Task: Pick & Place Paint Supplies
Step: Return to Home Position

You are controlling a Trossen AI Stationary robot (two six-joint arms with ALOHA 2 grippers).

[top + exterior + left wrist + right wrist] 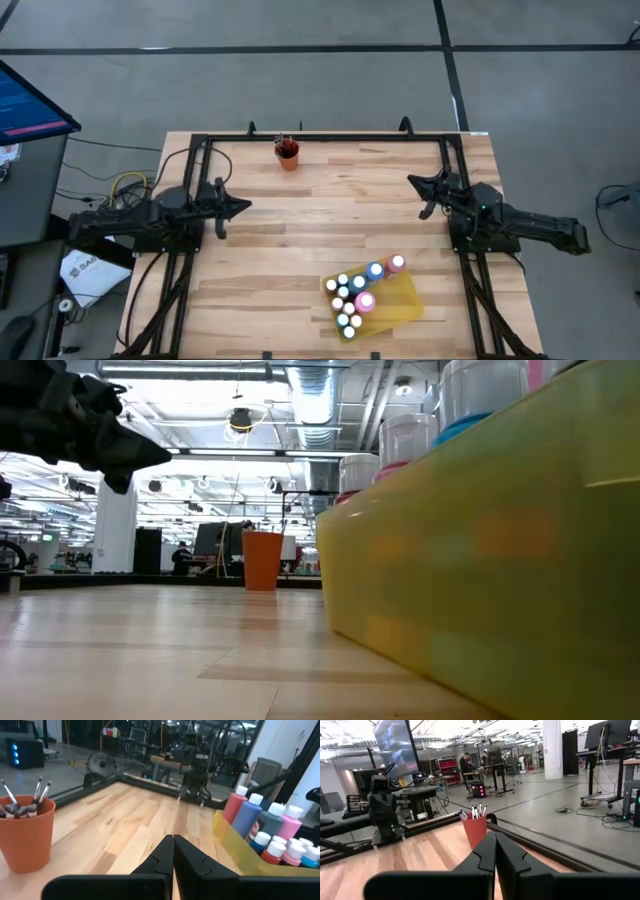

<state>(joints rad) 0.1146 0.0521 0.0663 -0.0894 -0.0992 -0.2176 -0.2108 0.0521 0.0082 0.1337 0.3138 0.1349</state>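
Going home is a matter of clearance more than reach, so both arms are best lifted before they are drawn back, keeping their fingers off the surface point(300, 240) and away from anything standing on it. The left hand point(238, 207) is hovering at the 9 o'clock side with its fingers pressed together on nothing. The right hand point(420, 186) is hovering at the 3 o'clock side, pinched together and empty too. Neither is near the supplies, so a straight pull outward looks safe. The right arm should be minding the yellow tray point(402, 300), which is lying at about 5 o'clock.

The paint bottles point(352, 298) are standing upright and packed close together in that tray, white caps up, with blue, pink, red and green bodies showing. The paintbrushes point(476, 812) are leaning bristles-up in the orange cup point(289, 158), which is sitting at 12 o'clock near the far edge, well apart from the tray.
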